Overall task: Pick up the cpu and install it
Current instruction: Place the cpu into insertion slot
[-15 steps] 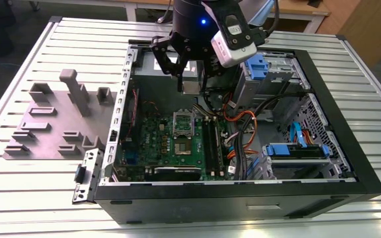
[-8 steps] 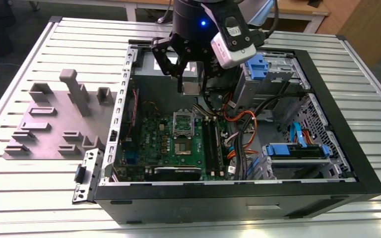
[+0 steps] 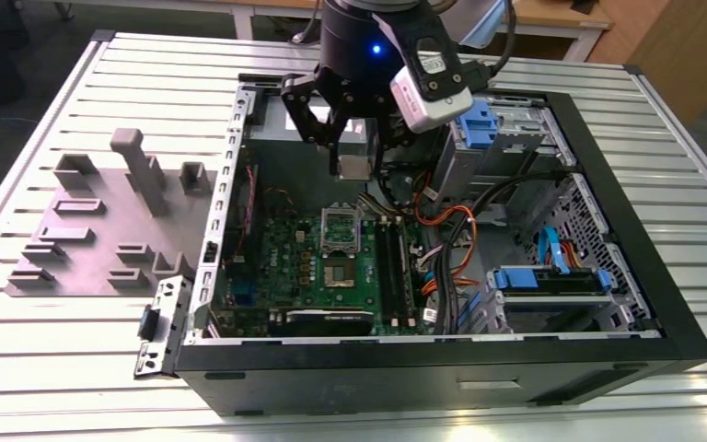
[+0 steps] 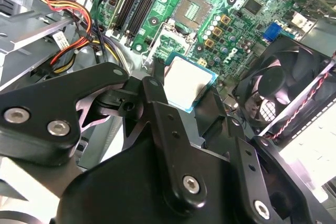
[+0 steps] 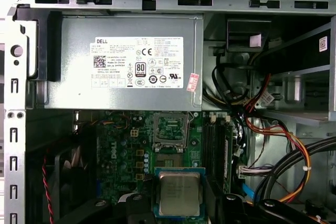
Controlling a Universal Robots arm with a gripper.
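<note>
The cpu [image 4: 189, 81], a small square chip with a dull silvery top and a thin pale rim, hangs above the motherboard [image 3: 292, 267] inside the open computer case [image 3: 452, 368]. My gripper [image 3: 353, 169] is shut on it, one black finger [image 4: 153, 86] on each side. In the first wrist view the cpu [image 5: 179, 193] sits between the fingers of my gripper [image 5: 179, 205], short of the open socket [image 5: 169, 159] and its raised metal frame [image 5: 172, 129]. In the exterior view the socket [image 3: 338, 273] lies below and a little nearer than the held chip.
A big grey box with a white label [image 5: 126, 61] stands behind the board. Memory slots [image 3: 393, 267] and orange cables [image 3: 452, 230] lie to the socket's side. A black fan [image 4: 283, 90] is close by. A grey fixture block [image 3: 96, 230] rests on the slatted table.
</note>
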